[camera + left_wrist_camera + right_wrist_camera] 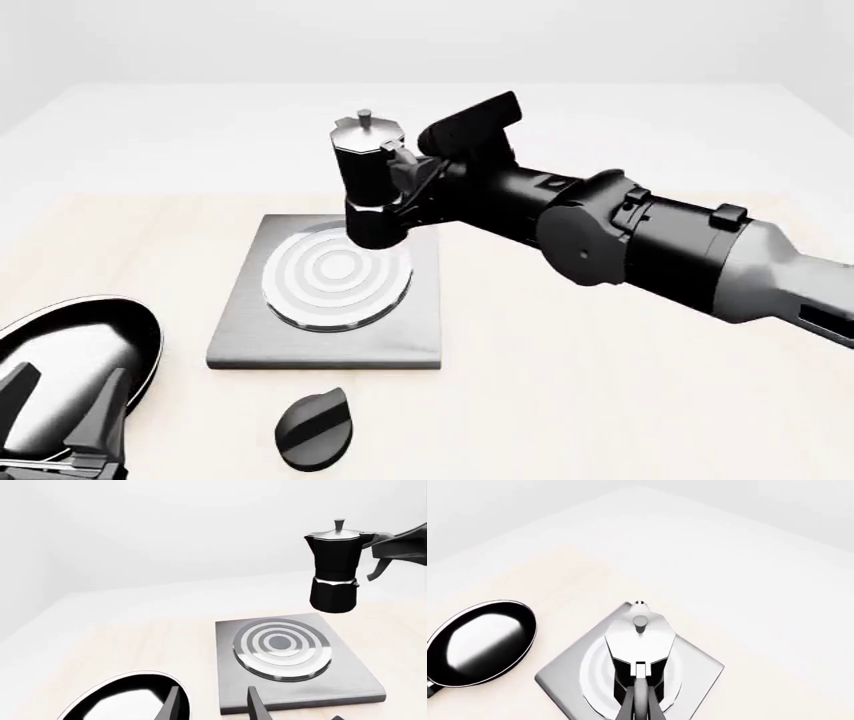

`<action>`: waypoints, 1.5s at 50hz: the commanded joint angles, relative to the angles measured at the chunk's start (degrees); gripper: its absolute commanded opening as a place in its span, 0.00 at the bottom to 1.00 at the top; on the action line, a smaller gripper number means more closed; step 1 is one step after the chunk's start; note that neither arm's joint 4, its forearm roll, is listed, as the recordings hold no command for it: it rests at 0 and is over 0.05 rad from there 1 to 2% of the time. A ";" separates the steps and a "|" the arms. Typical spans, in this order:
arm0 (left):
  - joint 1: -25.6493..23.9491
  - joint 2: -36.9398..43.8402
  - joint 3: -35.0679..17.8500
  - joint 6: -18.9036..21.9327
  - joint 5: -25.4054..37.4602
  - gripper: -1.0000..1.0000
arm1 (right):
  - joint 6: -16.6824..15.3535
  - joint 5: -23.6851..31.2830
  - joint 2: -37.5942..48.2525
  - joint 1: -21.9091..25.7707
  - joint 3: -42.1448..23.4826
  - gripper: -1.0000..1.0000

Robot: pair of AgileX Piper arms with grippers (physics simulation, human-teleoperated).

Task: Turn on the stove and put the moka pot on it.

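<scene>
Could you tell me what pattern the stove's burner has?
Concentric silver rings on the burner, clearest in the left wrist view.

The table [641, 380] has a pale, wood-toned top that fades to white toward its far edge. Directly on it, left of centre, lies the stove [240, 340], a flat square grey slab with a ringed silver burner [336, 275] set in its far half. Just in front of the slab's near edge sits the separate black oval knob [312, 428], and at the near left corner, well apart from the slab, rests a glossy black frying pan [80, 350].
</scene>
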 commanded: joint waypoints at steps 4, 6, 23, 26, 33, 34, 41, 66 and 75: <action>-0.10 1.07 0.02 -0.16 -0.78 1.00 | -0.06 -1.63 6.14 1.40 -5.77 0.00; -0.10 1.36 0.02 -0.25 -0.96 1.00 | 0.02 -2.07 7.63 1.37 -6.60 0.00; -0.24 6.11 0.03 -0.84 -4.93 1.00 | 1.11 -4.01 14.52 3.08 -11.05 0.00; -0.41 7.29 -0.02 -1.06 -5.80 1.00 | 1.30 -4.61 15.63 3.51 -11.45 0.00; -0.57 9.60 0.04 -1.62 -7.73 1.00 | 1.76 -5.22 18.65 3.25 -13.37 0.00; -0.57 9.70 -0.01 -1.71 -7.75 1.00 | 1.80 -5.39 19.07 3.13 -13.61 0.00; -0.53 10.51 -0.01 -2.02 -8.44 1.00 | 1.93 -5.94 21.12 3.04 -14.51 0.00; -0.45 10.92 0.00 -2.31 -8.70 1.00 | 2.23 -10.14 25.66 2.51 -12.68 0.00; -0.45 11.03 0.00 -2.29 -8.78 1.00 | 3.20 -12.72 25.68 2.23 -9.02 0.00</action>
